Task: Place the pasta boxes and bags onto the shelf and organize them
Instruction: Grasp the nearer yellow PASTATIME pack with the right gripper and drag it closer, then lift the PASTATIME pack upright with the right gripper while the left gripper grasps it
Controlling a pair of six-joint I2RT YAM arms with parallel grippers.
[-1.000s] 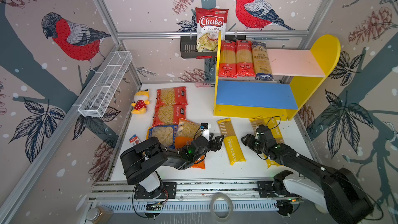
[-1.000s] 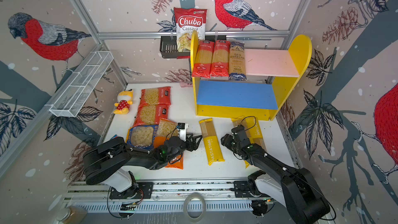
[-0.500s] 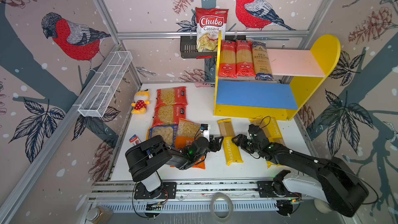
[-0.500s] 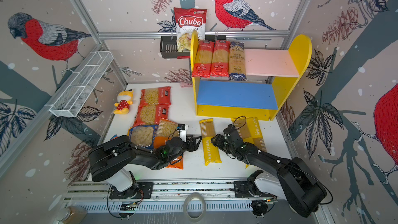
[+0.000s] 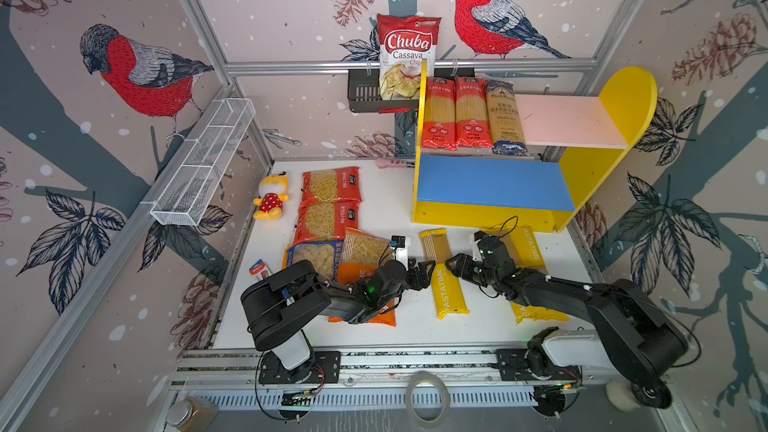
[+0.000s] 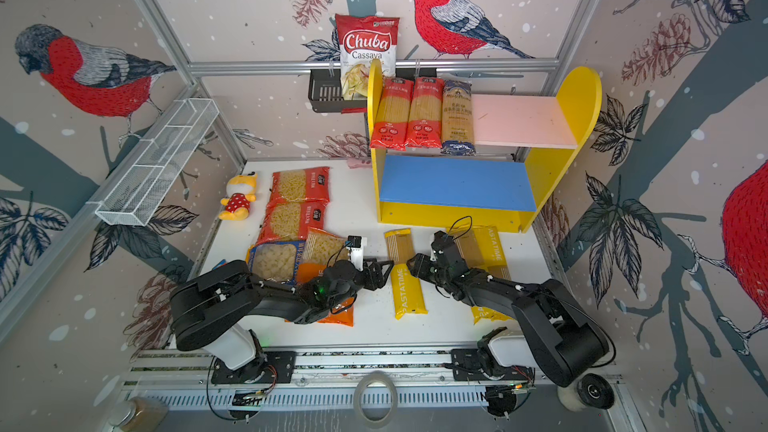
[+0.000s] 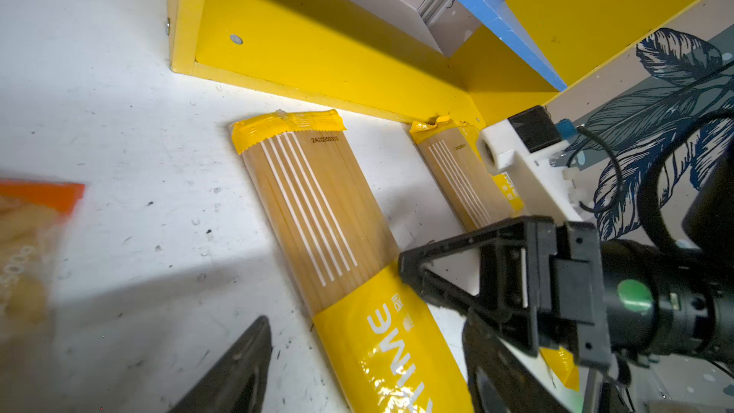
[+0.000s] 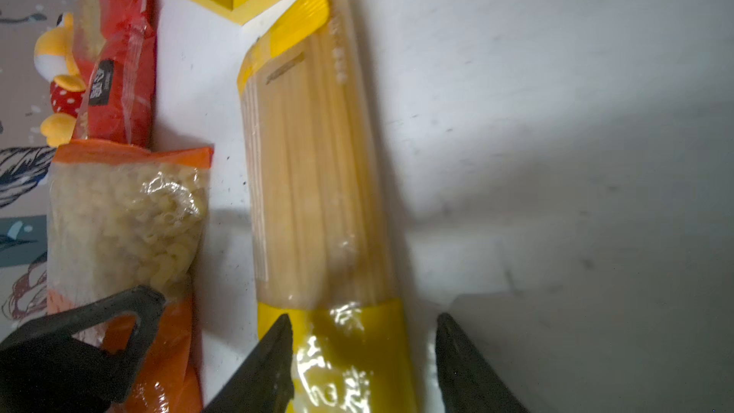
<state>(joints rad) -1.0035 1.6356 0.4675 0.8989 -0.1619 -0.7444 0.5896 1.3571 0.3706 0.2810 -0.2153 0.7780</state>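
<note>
On the worktop [image 5: 374, 209], in front of the shelf [image 5: 598, 184], the yellow spaghetti pack [image 5: 442, 274] lies flat. Its long axis runs from the shelf to the near edge, with the clear-window end toward the shelf. The right claw [image 8: 363, 323] has its jaws apart, straddling the pack's yellow band; a second ago it stood over the second yellow pack [image 5: 530, 243]. The left claw [image 5: 426, 273] has its jaws apart and empty, just beside the pack, position unchanged.

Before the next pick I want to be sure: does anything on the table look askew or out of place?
The orange macaroni bag lies tilted, its top corner seemingly overlapping the blue-yellow bag. A plush toy sits beside the red bags, though it is no pasta. Nothing looks spilled or torn.
</note>
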